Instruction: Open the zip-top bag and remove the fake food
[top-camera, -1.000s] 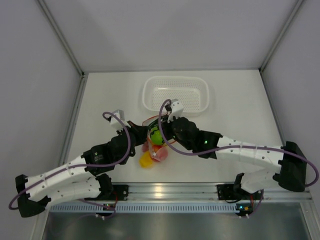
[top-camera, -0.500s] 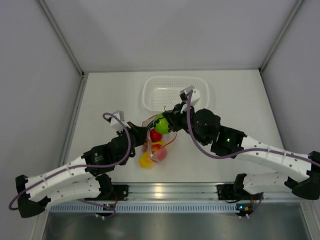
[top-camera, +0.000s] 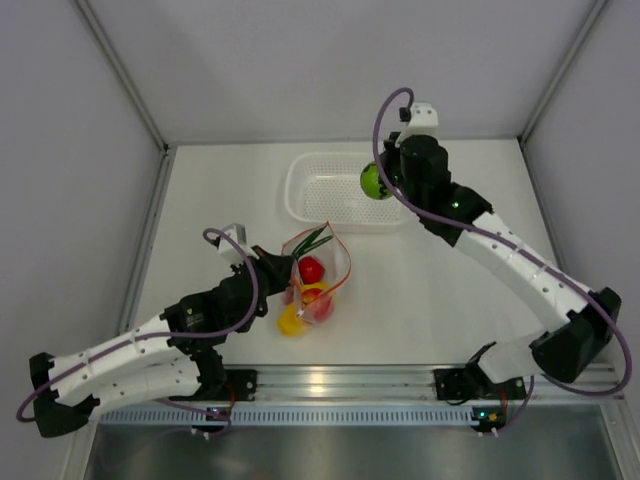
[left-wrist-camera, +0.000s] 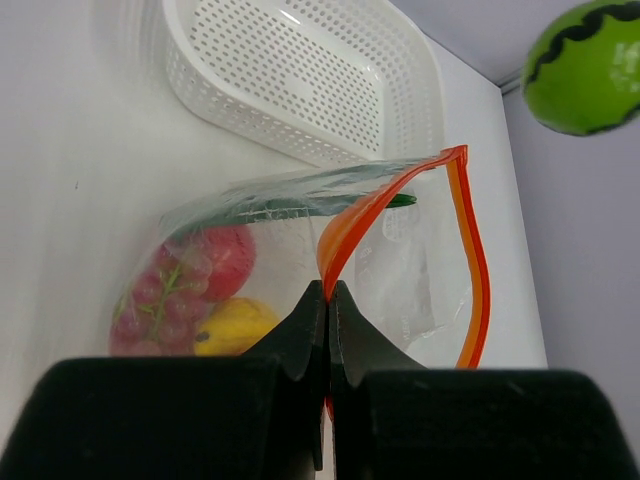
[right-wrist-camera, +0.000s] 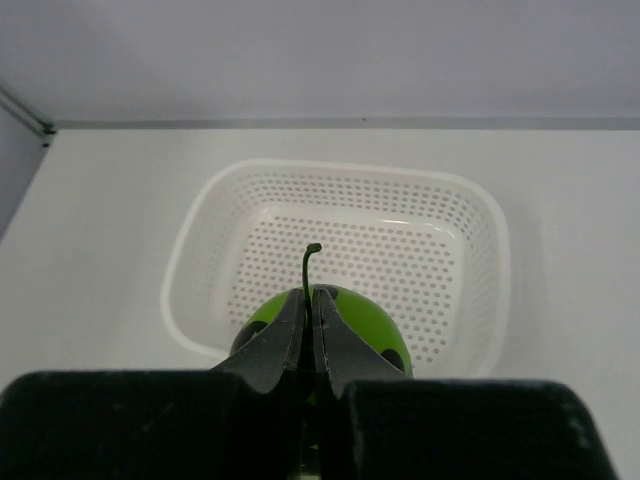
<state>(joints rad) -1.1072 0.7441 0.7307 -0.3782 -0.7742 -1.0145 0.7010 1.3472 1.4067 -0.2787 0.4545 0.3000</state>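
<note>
Left gripper (left-wrist-camera: 327, 296) pinches the floppy bag (left-wrist-camera: 400, 270) by its stiffer orange rim (left-wrist-camera: 478, 260), likely the best handhold, while right gripper (right-wrist-camera: 310, 300) pinches the seemingly light, glossy green ball (right-wrist-camera: 355, 315) by its stalk (right-wrist-camera: 306, 265) over the far basket (right-wrist-camera: 190, 270).

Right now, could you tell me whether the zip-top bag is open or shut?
Open. The zip-top bag has its orange-red strip spread into a wide loop, the left gripper pinching one lip.

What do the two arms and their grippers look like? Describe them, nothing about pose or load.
The left arm and right arm match: white smooth shells between black joints, with a thin purple cable looping loosely along each. The left gripper and right gripper are black, each with two fingers tapering to thin wedge tips. A small white block sits at each wrist.
</note>
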